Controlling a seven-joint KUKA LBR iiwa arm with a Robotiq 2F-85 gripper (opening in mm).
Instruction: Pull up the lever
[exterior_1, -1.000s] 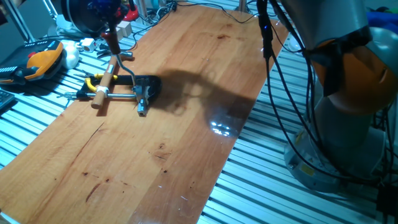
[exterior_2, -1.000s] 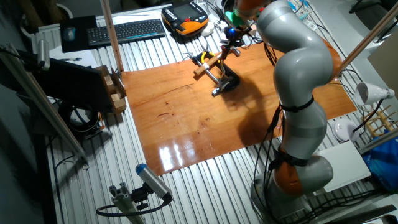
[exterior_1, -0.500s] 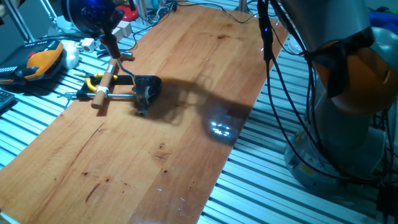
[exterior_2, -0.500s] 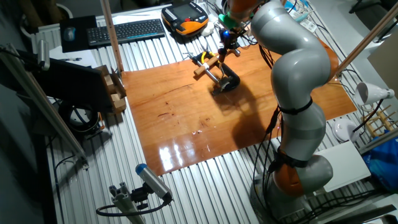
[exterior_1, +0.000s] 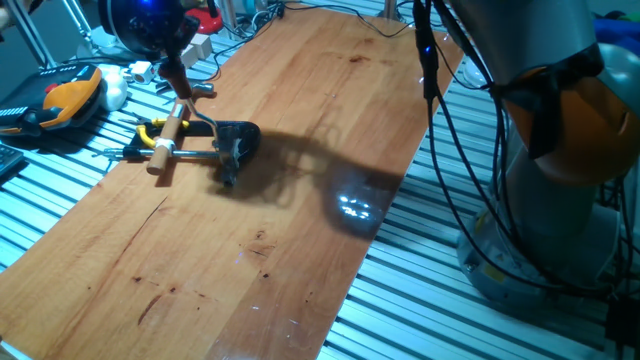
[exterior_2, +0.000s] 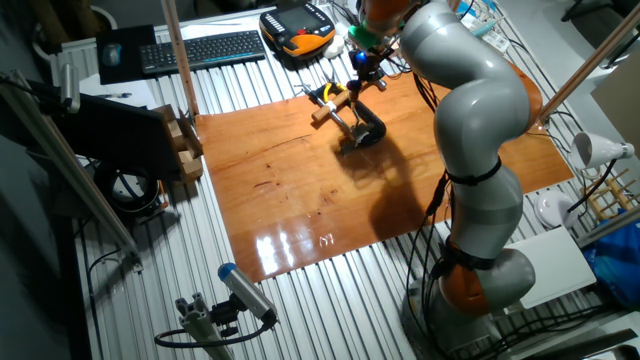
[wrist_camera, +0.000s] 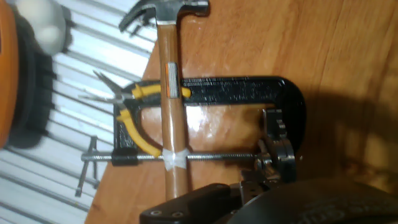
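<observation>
Mid-pull or not, unclear: the gripper (exterior_1: 183, 85) sits well above the clamp, though I cannot tell whether it is pinching the lever (exterior_1: 200, 108); next, lift steadily if it is, otherwise lower to the lever

I saw the surface (exterior_1: 300, 150) was varnished wood w/ glossy glare spots, on ribbed metal slats (exterior_1: 420, 290). Clamp (wrist_camera: 249, 90) looked matt black, rough cast texture; its screw rod (wrist_camera: 211, 158) was bare threaded steel. Hammer (wrist_camera: 169, 81) had a smooth pale wood handle, shiny metal head. Pliers (wrist_camera: 134, 99) had yellow plastic-looking grips. Arm (exterior_2: 470, 110) shell was smooth grey, semi-gloss.
</observation>
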